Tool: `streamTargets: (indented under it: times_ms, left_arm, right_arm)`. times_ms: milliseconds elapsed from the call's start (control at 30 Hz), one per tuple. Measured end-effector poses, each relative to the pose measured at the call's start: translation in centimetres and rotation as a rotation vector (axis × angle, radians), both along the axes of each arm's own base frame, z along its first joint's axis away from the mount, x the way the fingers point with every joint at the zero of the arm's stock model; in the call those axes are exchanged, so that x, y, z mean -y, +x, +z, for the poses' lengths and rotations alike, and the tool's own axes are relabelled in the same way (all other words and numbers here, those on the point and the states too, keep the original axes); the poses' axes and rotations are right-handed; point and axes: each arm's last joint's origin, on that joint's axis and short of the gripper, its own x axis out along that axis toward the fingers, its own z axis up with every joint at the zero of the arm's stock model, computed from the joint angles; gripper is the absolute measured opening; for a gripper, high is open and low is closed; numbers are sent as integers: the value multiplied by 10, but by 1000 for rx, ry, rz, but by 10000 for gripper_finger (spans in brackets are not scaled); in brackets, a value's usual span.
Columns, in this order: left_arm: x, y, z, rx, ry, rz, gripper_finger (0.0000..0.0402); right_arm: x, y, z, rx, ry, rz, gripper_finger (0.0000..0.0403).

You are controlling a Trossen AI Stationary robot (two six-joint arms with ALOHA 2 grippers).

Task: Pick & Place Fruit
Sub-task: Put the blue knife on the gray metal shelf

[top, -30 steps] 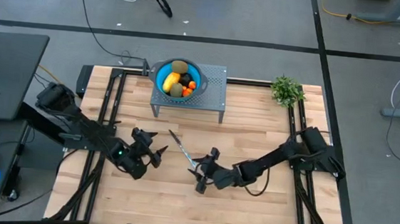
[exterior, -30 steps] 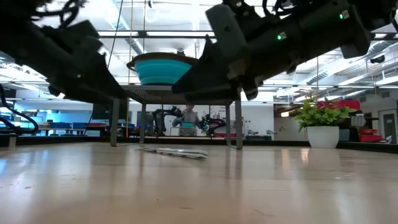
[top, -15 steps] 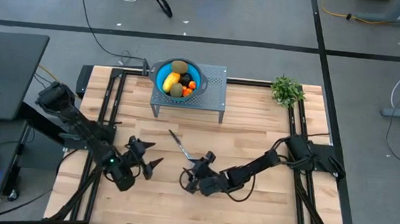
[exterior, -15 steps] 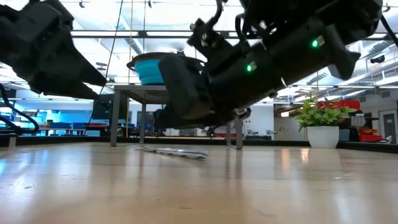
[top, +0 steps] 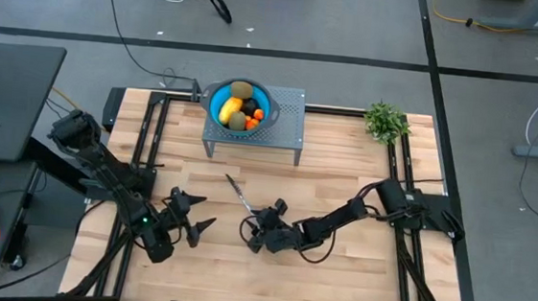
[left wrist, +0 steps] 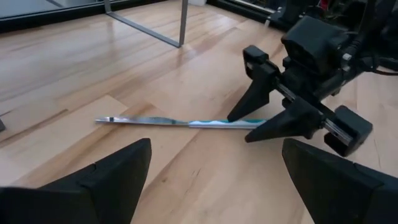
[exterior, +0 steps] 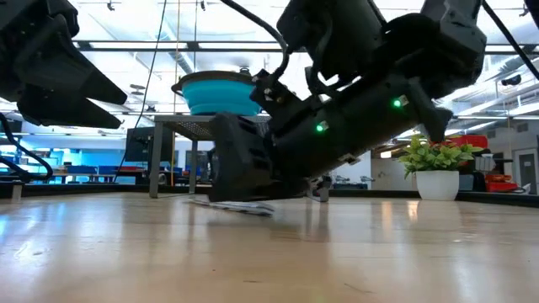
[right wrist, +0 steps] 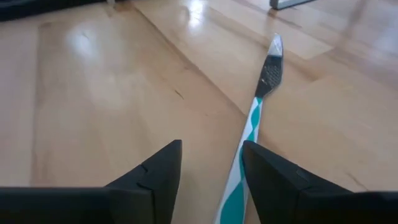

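Down at the wooden table (top: 345,157) with the right gripper (top: 255,226), low over the boards near the middle, right at the handle end of the knife (top: 239,190)

Spread apart, those fingers (right wrist: 155,174), with the teal-and-white handle (right wrist: 252,124) running between them, close beside one finger; no pinch on it to be seen

Seen from the left wrist, same story: right gripper (left wrist: 239,128) tipped down at the handle, blade (left wrist: 143,121) lying flat and pointing away from it

Across to the left gripper (top: 201,212), hovering just beside, on the left of the knife, opened wide and holding nothing

Up at the far side, all the fruit piled in the blue bowl (top: 214,96) on top of the grey metal stand (top: 290,104), well apart from both grippers: yellow oblong (top: 226,109), olive-brown ovals (top: 242,91), dark ball (top: 250,106), tiny orange pieces (top: 256,115)

Off at the far right corner, the green plant (top: 385,121) in its white pot
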Motion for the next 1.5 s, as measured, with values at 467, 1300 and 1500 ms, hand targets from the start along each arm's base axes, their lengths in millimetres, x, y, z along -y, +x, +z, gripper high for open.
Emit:
streamTargets:
  times_ms: [467, 1300, 1500]
  left_arm:
    - [0, 0, -1, -18, -1, -14, 373]
    - [1, 0, -1, -22, -10, -17, 373]
    - [1, 0, -1, -23, -10, -18, 373]
  right_arm:
    - [2, 1, -18, -21, -34, -9, 152]
    - [14, -2, -26, -126, -77, -24, 91]
    - [14, -2, -26, -126, -80, -30, 66]
